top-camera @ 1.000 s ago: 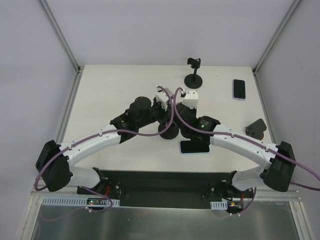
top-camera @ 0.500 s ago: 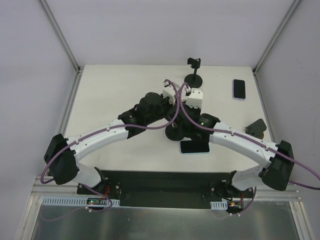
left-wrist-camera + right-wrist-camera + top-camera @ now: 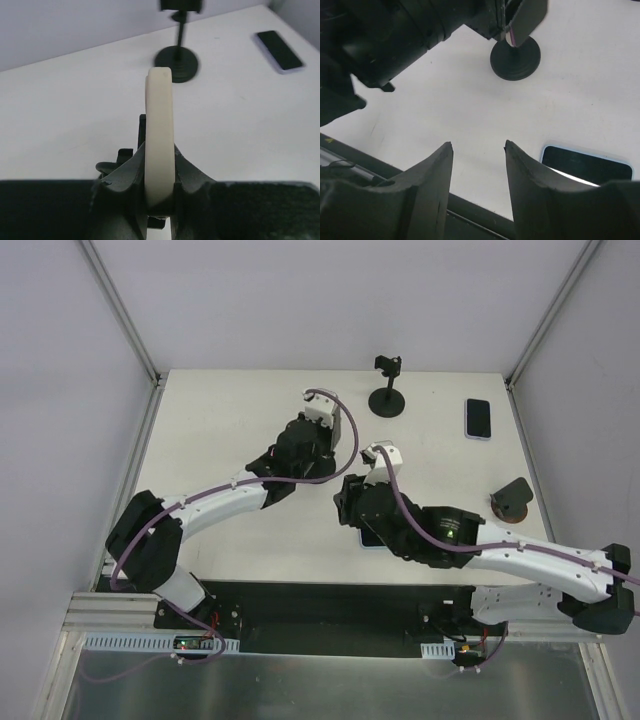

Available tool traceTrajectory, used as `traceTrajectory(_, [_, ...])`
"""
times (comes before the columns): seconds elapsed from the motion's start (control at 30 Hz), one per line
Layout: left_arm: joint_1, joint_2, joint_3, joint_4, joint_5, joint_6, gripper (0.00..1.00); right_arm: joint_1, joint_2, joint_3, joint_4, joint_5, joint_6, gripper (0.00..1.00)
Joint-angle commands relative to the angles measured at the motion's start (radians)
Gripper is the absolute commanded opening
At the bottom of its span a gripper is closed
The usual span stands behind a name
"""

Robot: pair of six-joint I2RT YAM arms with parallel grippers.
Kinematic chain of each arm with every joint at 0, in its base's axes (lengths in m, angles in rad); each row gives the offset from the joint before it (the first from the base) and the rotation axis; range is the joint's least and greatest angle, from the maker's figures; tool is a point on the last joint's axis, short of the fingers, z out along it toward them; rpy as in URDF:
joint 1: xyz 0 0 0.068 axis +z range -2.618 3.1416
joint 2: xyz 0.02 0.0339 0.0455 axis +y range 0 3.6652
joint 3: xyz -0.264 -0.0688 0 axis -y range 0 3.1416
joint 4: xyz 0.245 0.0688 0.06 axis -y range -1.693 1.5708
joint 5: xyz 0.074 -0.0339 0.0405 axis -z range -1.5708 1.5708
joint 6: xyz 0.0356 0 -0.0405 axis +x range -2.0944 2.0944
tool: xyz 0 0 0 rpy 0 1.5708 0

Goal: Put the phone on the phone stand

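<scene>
Phone [image 3: 159, 115], cream-edged, seen edge-on: clamped in the left pincer [image 3: 160, 169], off the counter [image 3: 220, 420], pointing toward another phone stand.

Changes since a second ago: the two pincers, then meeting over mid-counter, have parted. The right pincer [image 3: 477, 145], then closed, now has its fingers apart and empty, drawn back toward the near edge beside a second phone [image 3: 585, 165] lying flat. The left arm has swung toward the far side with the held phone. Judgement: hand-over done, custody with the left alone, and the phone is already in the clamp of its stand, which hangs from it; the stand ahead is another one. Remaining is setting the loaded stand down and letting go. A third phone [image 3: 278, 50] lies flat right of that other stand.
</scene>
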Motion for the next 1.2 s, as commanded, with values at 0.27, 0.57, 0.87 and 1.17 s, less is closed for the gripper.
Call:
traceTrajectory(0.27, [0.042, -0.133, -0.111, -0.238, 0.127, 0.099, 0.00, -0.362, -0.152, -0.149, 0.182, -0.534, -0.388, 0.61])
traceTrajectory(0.57, [0.109, -0.383, -0.231, -0.262, 0.708, 0.253, 0.00, -0.702, -0.090, -0.232, 0.425, -1.277, -0.653, 0.78])
traceTrajectory(0.87, [0.155, -0.416, -0.260, -0.270, 1.020, 0.359, 0.00, -0.715, 0.130, -0.149, 0.541, -1.659, -0.793, 0.72])
traceTrajectory(1.17, [0.205, -0.358, -0.188, -0.339, 1.198, 0.403, 0.00, -0.670, 0.206, -0.130, 0.538, -1.584, -0.939, 0.71])
